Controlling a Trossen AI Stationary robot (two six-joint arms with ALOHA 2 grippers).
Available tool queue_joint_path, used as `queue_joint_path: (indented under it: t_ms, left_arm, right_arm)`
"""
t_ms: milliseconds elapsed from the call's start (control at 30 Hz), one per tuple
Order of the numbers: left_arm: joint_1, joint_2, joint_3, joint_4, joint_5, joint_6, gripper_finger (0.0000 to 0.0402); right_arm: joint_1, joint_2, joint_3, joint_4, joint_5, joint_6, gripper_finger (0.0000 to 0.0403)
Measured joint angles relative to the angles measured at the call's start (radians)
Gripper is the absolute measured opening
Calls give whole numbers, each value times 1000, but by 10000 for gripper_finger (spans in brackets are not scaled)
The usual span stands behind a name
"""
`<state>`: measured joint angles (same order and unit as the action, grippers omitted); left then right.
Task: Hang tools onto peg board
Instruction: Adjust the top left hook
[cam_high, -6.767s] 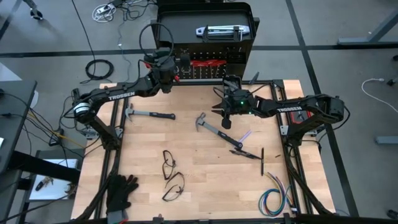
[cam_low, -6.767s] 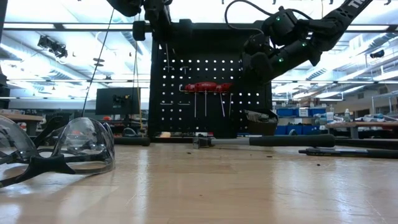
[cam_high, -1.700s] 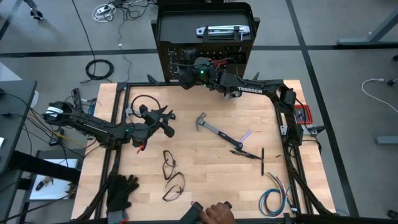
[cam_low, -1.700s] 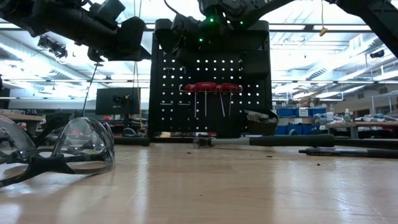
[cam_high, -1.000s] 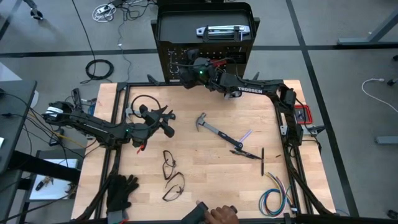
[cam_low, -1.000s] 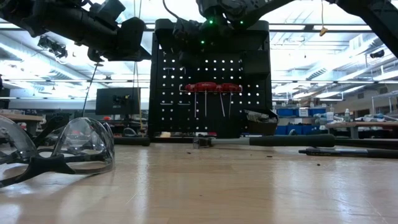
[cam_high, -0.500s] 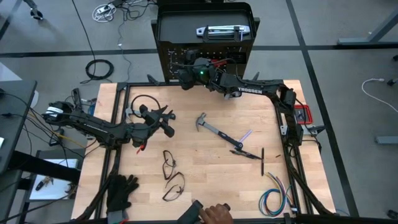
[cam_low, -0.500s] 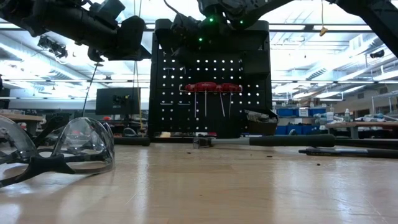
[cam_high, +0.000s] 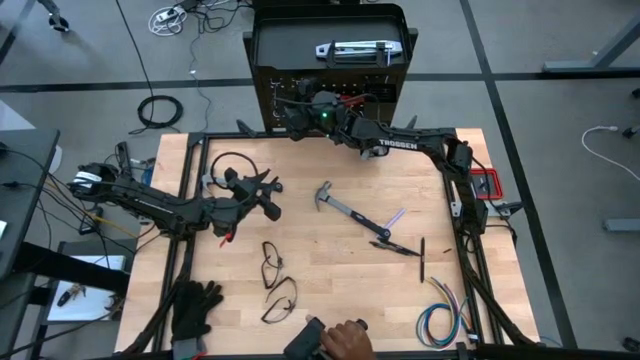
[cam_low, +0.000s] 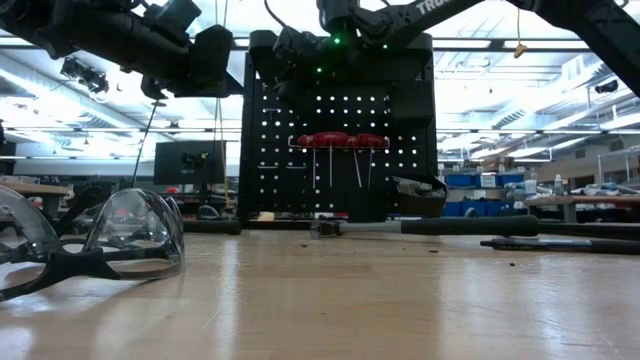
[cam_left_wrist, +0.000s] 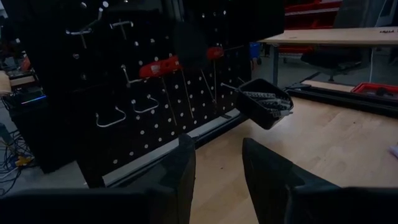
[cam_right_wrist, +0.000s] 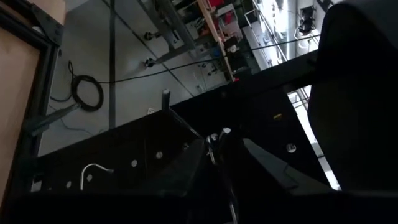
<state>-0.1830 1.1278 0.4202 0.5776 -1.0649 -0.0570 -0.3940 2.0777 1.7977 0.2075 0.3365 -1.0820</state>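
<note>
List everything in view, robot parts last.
peg board: one, black, upright at the table's far edge
red-handled tools: several, hanging on the board
bin: one, black, on the board
silver tool: one, on top of the board
hammers: two, black handles, one mid-table, one under the left gripper
safety glasses: two, clear, near side
gloves: black, near left corner
wire bundle: coloured, near right corner
person's hand: one, near edge
left gripper: open, over the table's left
right gripper: at the board

Two pairs of clear safety glasses (cam_high: 275, 283) lie on the wooden table (cam_high: 330, 300). Black gloves (cam_high: 193, 310) sit at one near corner of the table, coloured wires (cam_high: 440, 320) at the other.
</note>
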Motion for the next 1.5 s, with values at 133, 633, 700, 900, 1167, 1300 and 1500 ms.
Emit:
queue_joint_path:
  t_ms: [133, 633, 700, 900, 1167, 1300, 1500]
  left_arm:
    - [0, 0, 0, -1, 0, 0, 131]
    - [0, 0, 0, -4, 0, 0, 131]
    - [0, 0, 0, -5, 0, 0, 131]
    - [0, 0, 0, -5, 0, 0, 131]
    - [0, 0, 0, -4, 0, 0, 131]
    - [0, 0, 0, -4, 0, 0, 131]
    - [0, 0, 0, -1, 0, 0, 131]
  right_arm:
    - [-5, 0, 0, -2, -48, -2, 84]
    - [-16, 0, 0, 1, -92, 11, 24]
    - [-15, 0, 0, 1, -75, 10, 26]
    - [-6, 0, 0, 0, -30, 16, 17]
    - [16, 0, 3, -34, 77, 13, 26]
    - [31, 0, 3, -41, 141, 9, 21]
    - [45, 0, 2, -52, 212, 6, 28]
